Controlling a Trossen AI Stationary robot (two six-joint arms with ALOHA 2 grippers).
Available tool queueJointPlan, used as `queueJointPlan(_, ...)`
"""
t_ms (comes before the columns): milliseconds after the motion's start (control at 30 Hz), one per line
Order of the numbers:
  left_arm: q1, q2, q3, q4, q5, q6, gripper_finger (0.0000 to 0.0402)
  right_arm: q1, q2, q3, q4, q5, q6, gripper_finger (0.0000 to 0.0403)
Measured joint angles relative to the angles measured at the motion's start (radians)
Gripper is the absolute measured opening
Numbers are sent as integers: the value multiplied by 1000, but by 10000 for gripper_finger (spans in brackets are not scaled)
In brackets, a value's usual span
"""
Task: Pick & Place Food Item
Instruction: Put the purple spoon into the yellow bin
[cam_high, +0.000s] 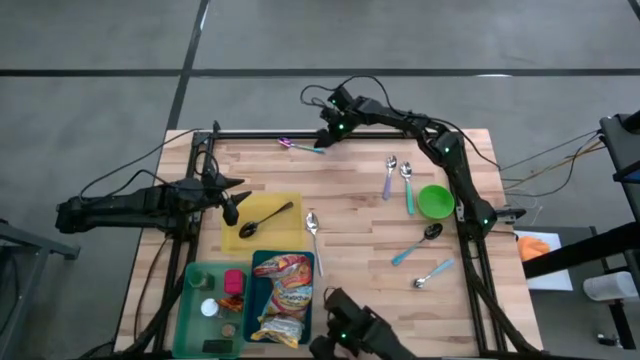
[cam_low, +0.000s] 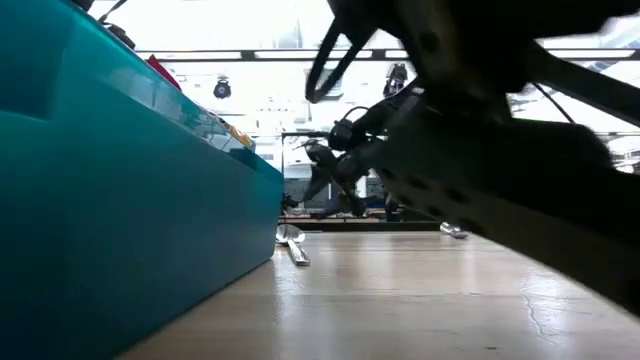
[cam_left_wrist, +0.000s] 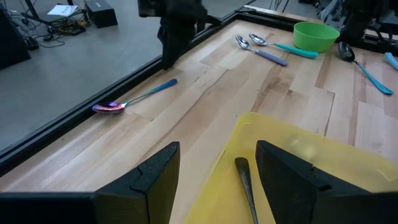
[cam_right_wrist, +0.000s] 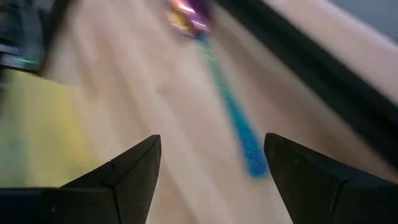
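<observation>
The right gripper, jaws spread wide and empty, hovers just beside the iridescent spoon, which lies lengthwise along the table's far rail. The left gripper, jaws half apart and empty, waits at the yellow plate, farther off.

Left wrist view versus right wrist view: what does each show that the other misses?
Only the left wrist view shows the green plastic bowl, the purple-handled metal spoon beside it, and the black spoon handle on the yellow plate. Only the right wrist view shows the right gripper up close, open, fingers apart. Both show the iridescent spoon with the blue handle by the table's black frame, and the yellow plate.
</observation>
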Motion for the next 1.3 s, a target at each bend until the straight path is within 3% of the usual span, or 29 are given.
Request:
queueJointPlan(133,0,0,0,0,0,0,211,13,0,13,-140,102,-79,281)
queueJointPlan(1300,0,0,0,0,0,0,212,90,1,11,-112,132,4,281)
